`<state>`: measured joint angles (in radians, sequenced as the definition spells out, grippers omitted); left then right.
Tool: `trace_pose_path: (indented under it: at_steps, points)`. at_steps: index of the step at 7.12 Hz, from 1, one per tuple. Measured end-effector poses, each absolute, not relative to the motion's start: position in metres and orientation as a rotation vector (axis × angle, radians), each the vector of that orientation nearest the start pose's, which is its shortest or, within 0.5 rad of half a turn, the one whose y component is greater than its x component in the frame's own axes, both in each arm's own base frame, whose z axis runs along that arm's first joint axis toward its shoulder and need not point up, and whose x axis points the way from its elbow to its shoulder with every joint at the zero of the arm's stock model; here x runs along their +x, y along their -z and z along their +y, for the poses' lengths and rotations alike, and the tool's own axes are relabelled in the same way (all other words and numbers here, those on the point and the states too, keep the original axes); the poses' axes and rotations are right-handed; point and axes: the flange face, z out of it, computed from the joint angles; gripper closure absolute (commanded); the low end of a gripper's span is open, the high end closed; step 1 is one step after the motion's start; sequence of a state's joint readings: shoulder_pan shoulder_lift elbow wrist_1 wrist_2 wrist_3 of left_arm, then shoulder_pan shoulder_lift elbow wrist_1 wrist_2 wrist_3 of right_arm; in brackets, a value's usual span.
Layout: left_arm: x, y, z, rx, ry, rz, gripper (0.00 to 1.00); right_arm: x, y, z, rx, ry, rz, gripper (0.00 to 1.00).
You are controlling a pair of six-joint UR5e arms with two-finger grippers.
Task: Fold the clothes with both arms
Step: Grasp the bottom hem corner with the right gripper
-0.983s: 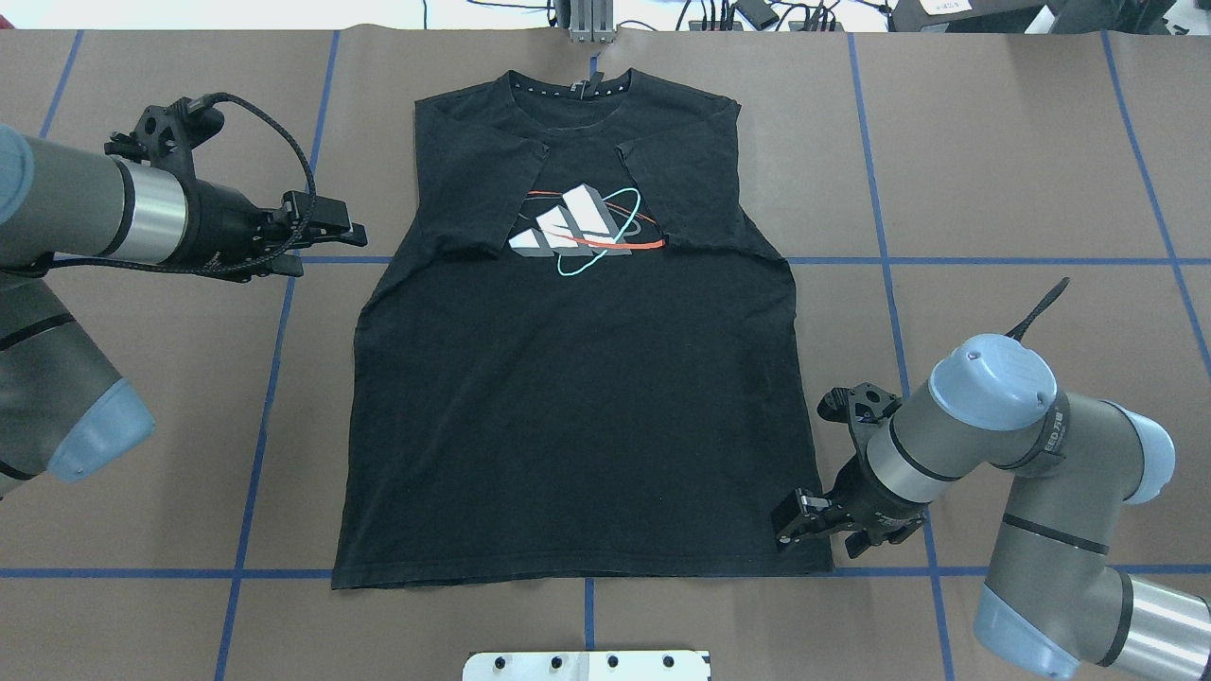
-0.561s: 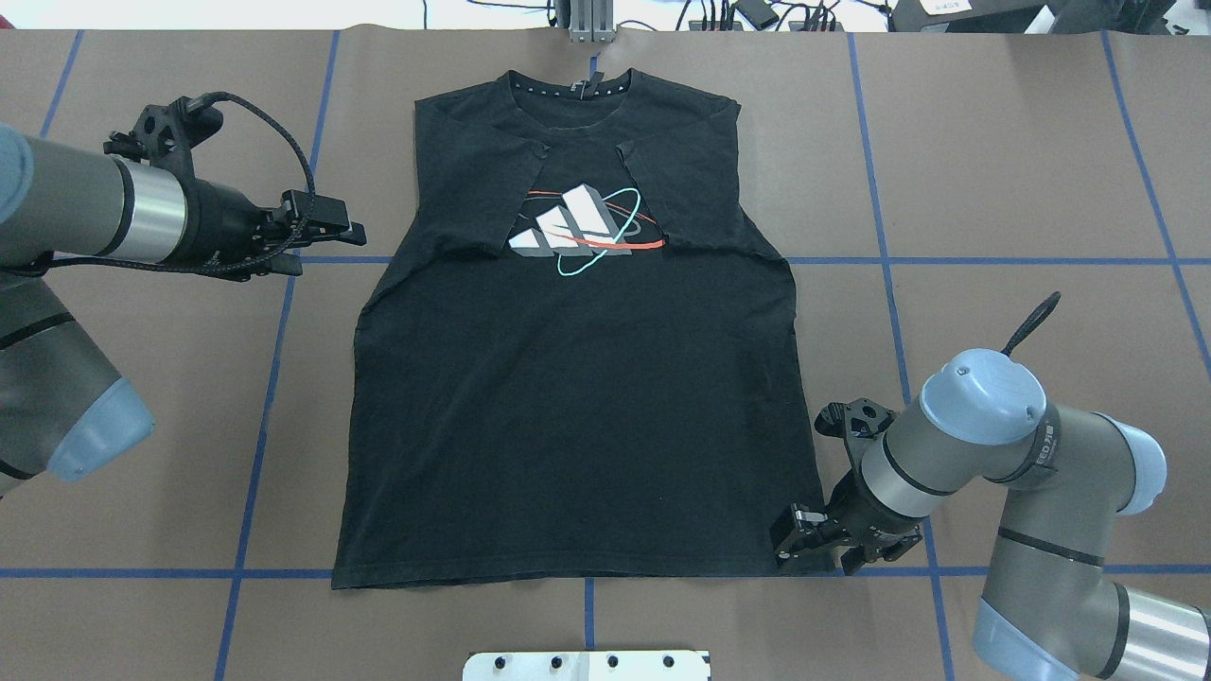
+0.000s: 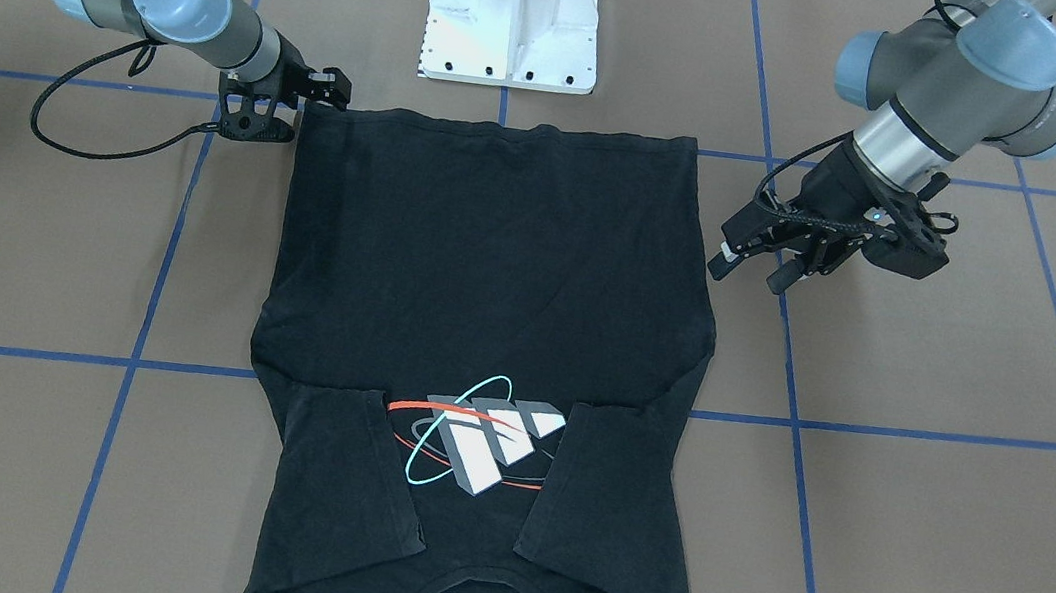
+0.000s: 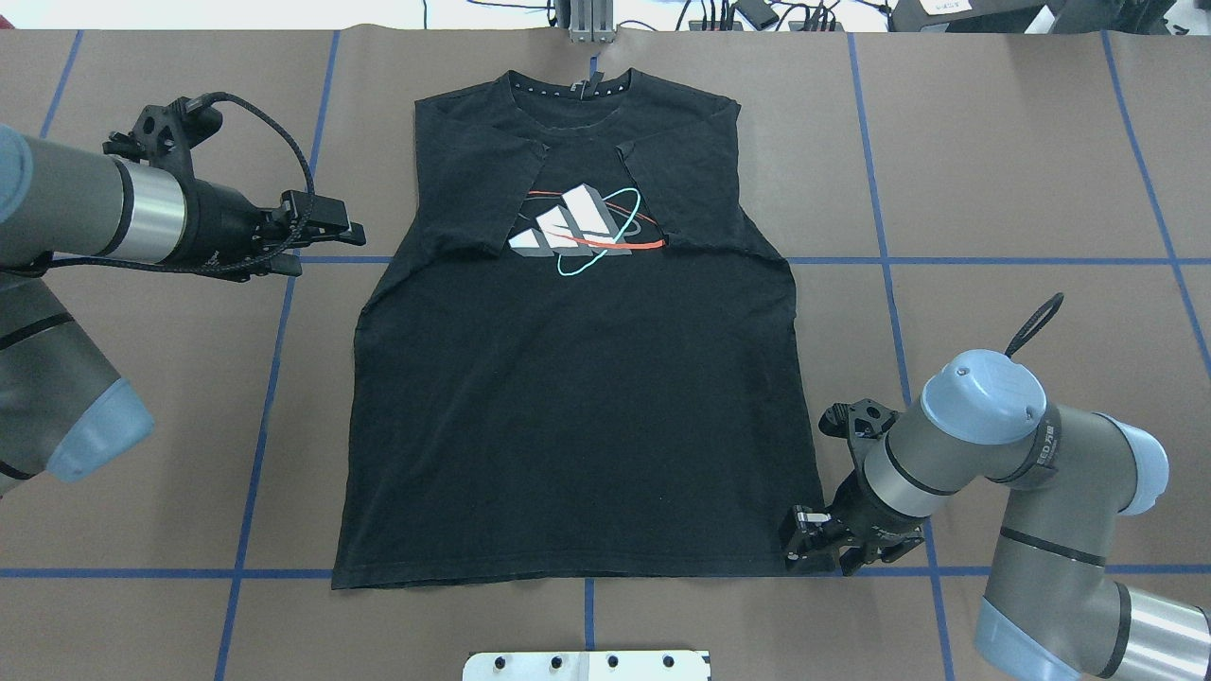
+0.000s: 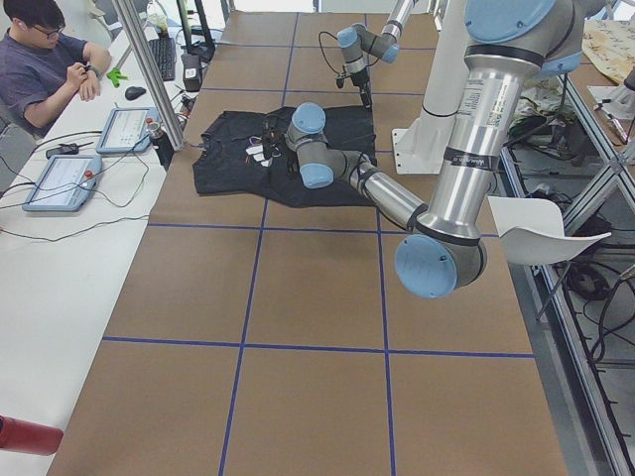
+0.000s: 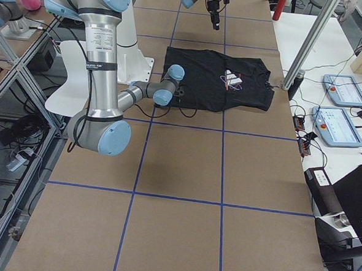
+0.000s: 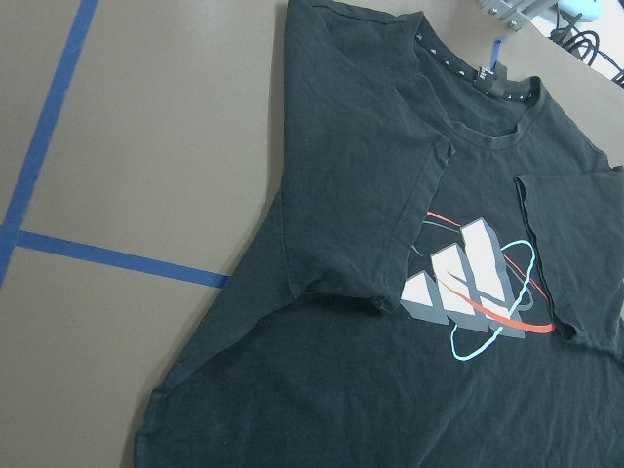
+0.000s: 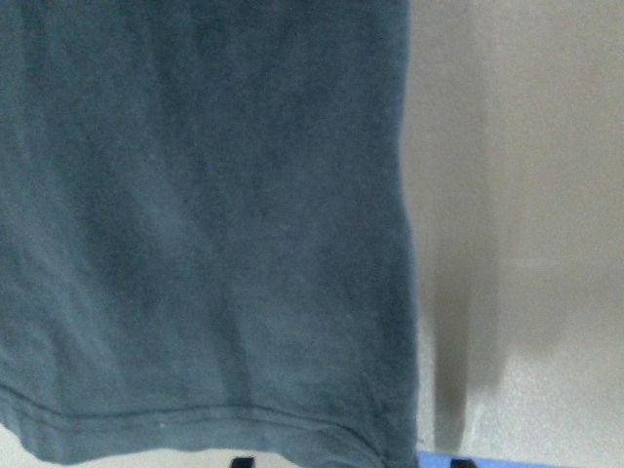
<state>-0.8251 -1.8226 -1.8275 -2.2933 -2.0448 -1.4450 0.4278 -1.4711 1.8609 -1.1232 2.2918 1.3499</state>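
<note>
Straddling the shirt's [image 4: 568, 407] hem corner by the table's [image 4: 993, 142] robot-side edge, right hand [image 4: 806, 549] open, low. Also open: left hand [image 4: 352, 230], beside folded sleeve [image 4: 473, 189]. Shirt flat mid-table. Risk: pinching one layer only, so the fold drags crooked.

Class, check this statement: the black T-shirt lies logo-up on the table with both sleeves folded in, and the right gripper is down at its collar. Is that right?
Not quite. The right gripper is at the bottom hem corner of the T-shirt, on the robot's right side, not at the collar. The overhead view shows this. The rest of the statement stands.
</note>
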Motion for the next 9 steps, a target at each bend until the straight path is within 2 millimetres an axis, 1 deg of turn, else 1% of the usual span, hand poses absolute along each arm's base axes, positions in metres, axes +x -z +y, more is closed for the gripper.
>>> trace_pose_path:
  at_steps: [3,5,6,8,9]
  points:
    - [0.3191,-0.319,-0.4749,0.186,0.311,1.262,0.01,-0.4493,-0.4179,-0.2802,-0.39,0.106,-0.961,0.39]
    - [0.3189,-0.3188,-0.4748,0.186,0.311,1.262,0.01,-0.4479,-0.4227,-0.2797,-0.392,0.102,-0.952,0.55]
    - [0.3189,-0.3189,-0.4749,0.186,0.311,1.262,0.01,-0.4481,-0.4228,-0.2796,-0.393,0.1,-0.952,0.65]
    - [0.3188,-0.3196,-0.475,0.187,0.313,1.26,0.01,-0.4497,-0.4212,-0.2788,-0.401,0.088,-0.95,0.97]
    - [0.3187,-0.3198,-0.4752,0.189,0.315,1.259,0.01,-0.4499,-0.4211,-0.2785,-0.403,0.085,-0.949,1.0]
